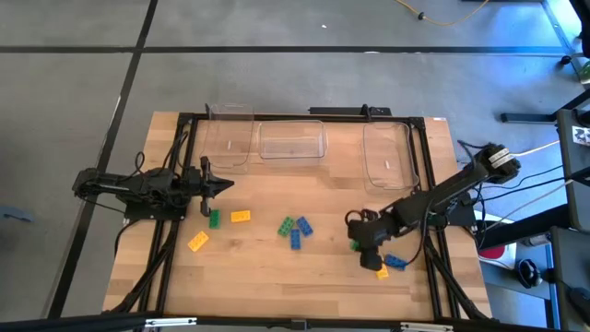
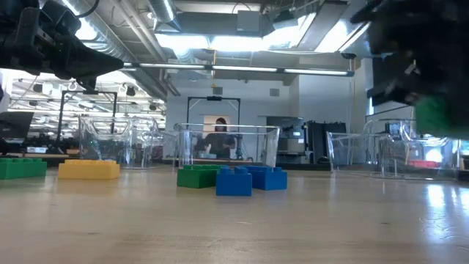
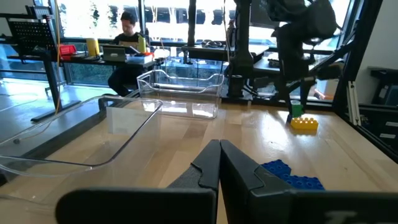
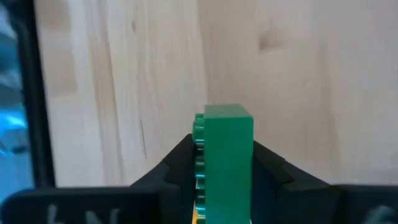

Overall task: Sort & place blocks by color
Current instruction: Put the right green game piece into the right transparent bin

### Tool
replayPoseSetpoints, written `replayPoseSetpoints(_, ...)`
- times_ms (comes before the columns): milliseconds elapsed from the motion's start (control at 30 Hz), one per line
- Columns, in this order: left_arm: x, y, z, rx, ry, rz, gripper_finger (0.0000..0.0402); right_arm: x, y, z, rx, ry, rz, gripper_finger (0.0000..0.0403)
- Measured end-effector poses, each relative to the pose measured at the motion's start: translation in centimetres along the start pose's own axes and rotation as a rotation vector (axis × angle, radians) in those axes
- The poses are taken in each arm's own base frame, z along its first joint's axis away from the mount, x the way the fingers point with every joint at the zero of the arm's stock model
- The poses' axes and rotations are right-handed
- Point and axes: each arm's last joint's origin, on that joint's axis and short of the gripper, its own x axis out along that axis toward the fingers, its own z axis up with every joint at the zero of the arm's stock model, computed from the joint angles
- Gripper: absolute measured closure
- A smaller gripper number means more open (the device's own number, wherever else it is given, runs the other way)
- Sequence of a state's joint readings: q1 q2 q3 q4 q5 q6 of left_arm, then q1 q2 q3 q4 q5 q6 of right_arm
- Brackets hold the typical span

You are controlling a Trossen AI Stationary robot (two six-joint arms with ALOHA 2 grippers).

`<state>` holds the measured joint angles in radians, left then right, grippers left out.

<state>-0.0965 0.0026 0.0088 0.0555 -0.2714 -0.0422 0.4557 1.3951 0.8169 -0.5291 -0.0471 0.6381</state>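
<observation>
We see the right gripper (image 4: 224,171) with its fingers clenched on a green block (image 4: 225,155), near-right over the tabletop (image 1: 277,267); clear bins (image 1: 385,155) lie farther back. The left gripper (image 1: 226,185) waits clenched, empty.

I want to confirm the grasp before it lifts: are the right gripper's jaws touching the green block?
Touching. The right wrist view shows the green block clamped in the right gripper, both jaws pressed flat against its sides with no gap.
</observation>
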Motion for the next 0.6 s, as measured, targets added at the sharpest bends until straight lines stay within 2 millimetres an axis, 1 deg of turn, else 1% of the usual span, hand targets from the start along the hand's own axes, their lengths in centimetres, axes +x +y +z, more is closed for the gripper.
replayPoseSetpoints(133, 0.0, 0.0, 0.0, 0.001, 0.0, 0.0, 0.0401, -1.6, -1.1, 1.2, 0.016, -0.089, 0.026, 0.0307)
replayPoseSetpoints(367, 0.0, 0.0, 0.0, 0.0, 0.0, 0.0, 0.0401, -3.1, -2.4, 3.0, 0.011, -0.195, 0.122, 0.0307)
replayPoseSetpoints(533, 0.0, 0.0, 0.0, 0.0, 0.0, 0.0, 0.0401, -3.4, -3.6, 2.7, 0.047, -0.319, 0.168, 0.0307)
replayPoseSetpoints(600, 0.0, 0.0, 0.0, 0.0, 0.001, 0.0, 0.0401, -3.6, -4.1, 2.5, 0.086, -0.418, 0.194, 0.0307)
